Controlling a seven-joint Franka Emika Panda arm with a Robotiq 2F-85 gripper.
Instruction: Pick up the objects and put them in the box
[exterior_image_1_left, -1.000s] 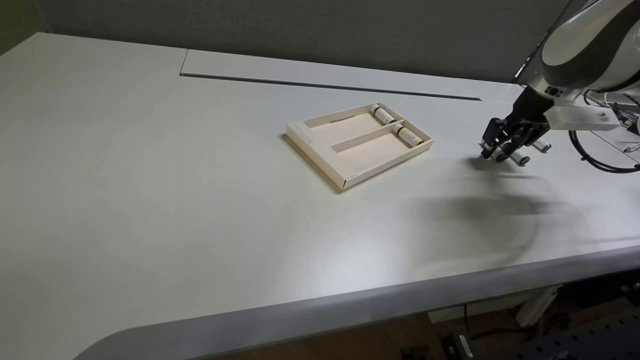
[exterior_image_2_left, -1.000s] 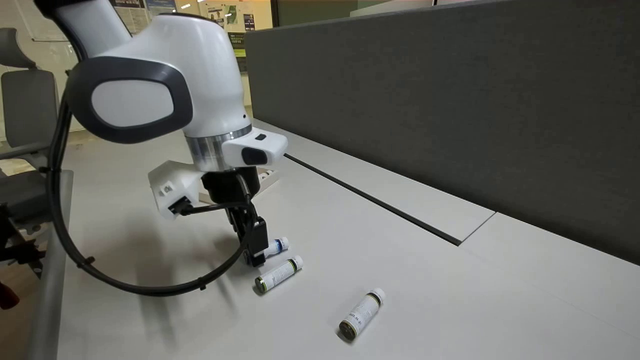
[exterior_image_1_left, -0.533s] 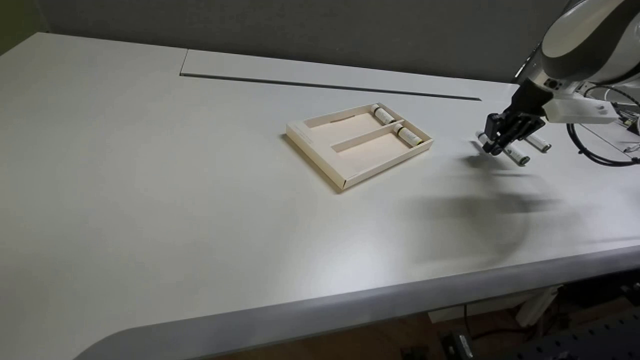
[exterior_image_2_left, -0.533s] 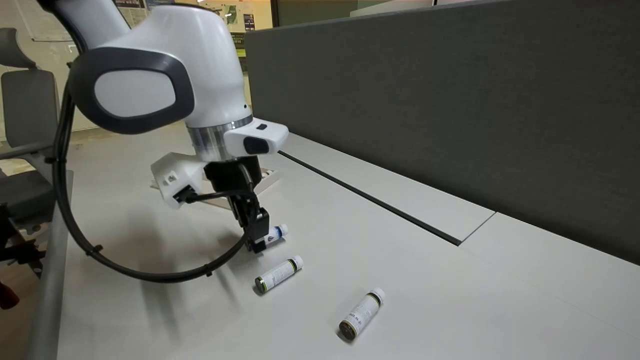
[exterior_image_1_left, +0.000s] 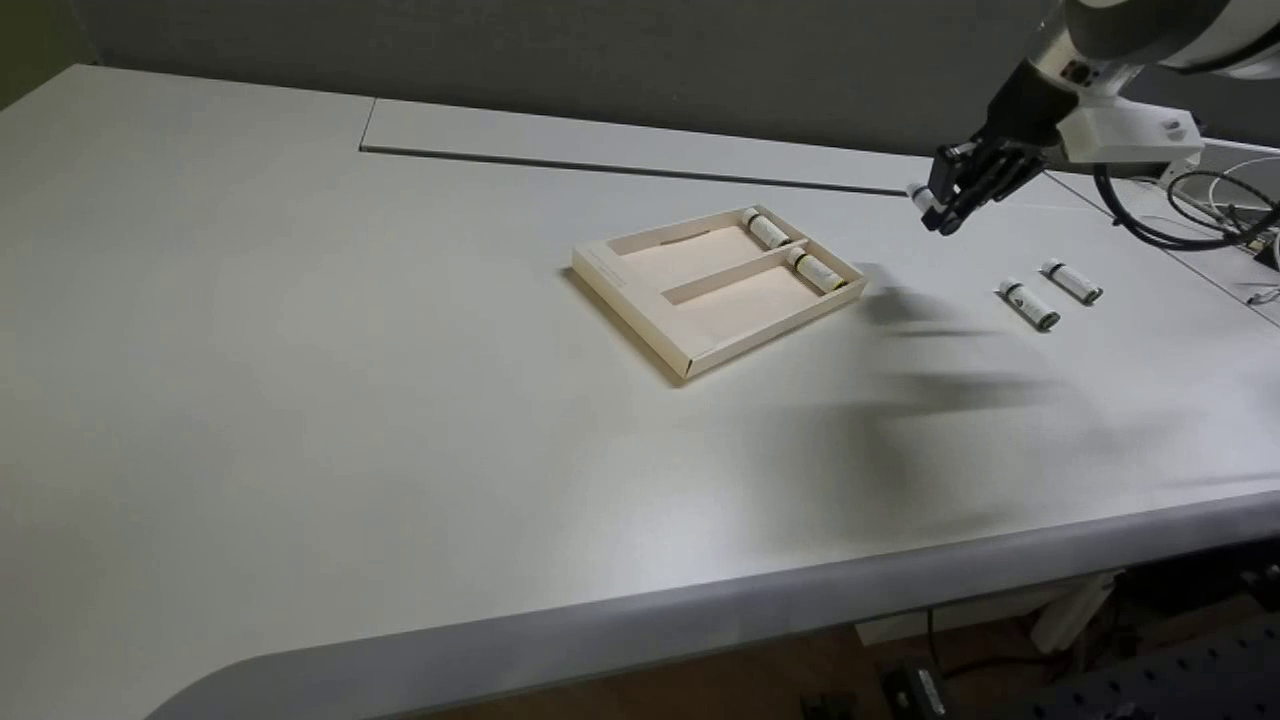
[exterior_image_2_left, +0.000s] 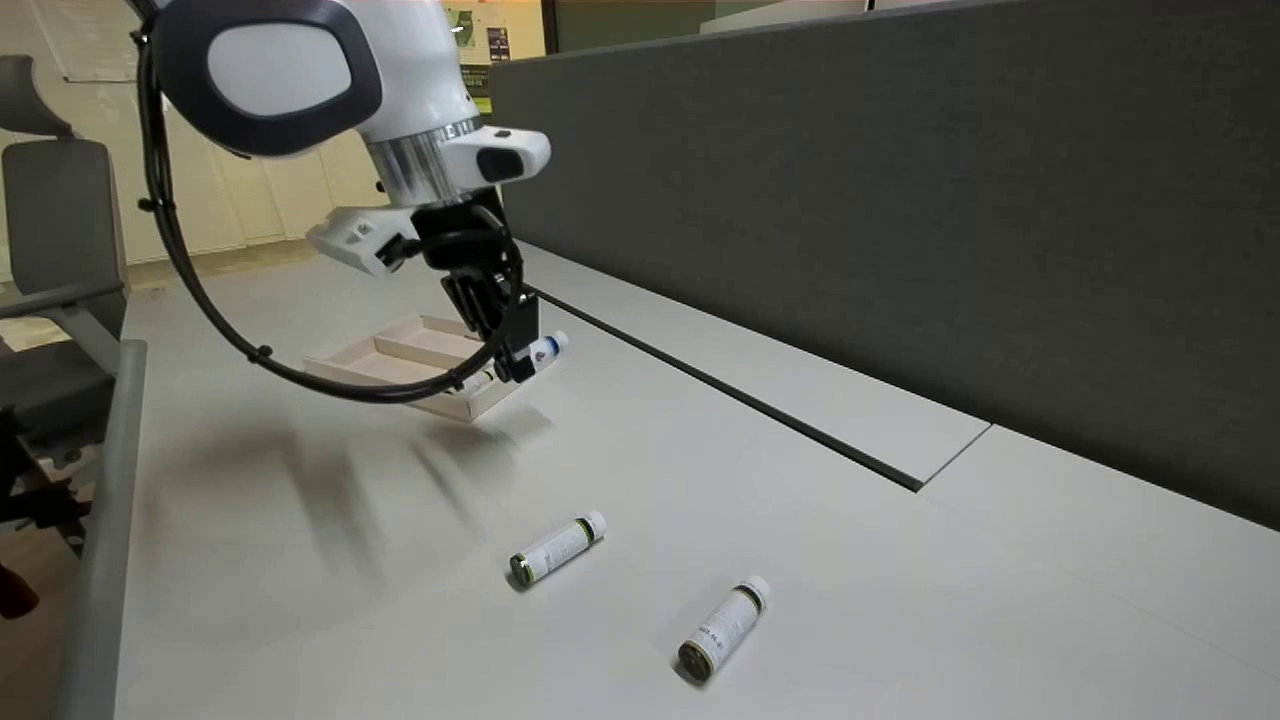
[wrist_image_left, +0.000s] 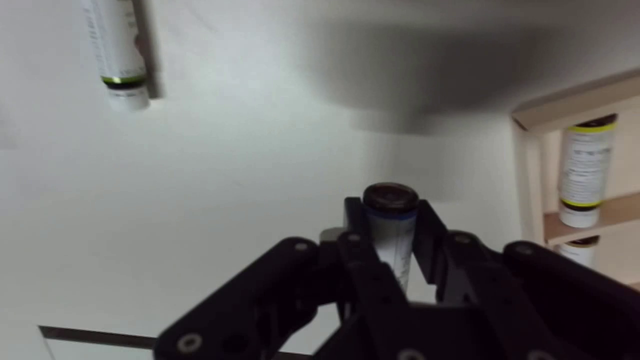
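Above the table, pincer grips one bottle, long axis roughly parallel to stowed bottles; box lies rightward in wrist view.

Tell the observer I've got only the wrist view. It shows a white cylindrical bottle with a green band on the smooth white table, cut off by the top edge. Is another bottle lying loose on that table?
Observer: Yes, in both exterior views a second white cylindrical bottle lies there, farther from the shallow pale beige tray than the green-banded bottle.
Operator: My black two-fingered gripper hides one end of the blue-banded white cylindrical bottle it holds. What's there?
Observer: A white cap; in both exterior views it sticks out past the gripper, toward the tall grey partition.
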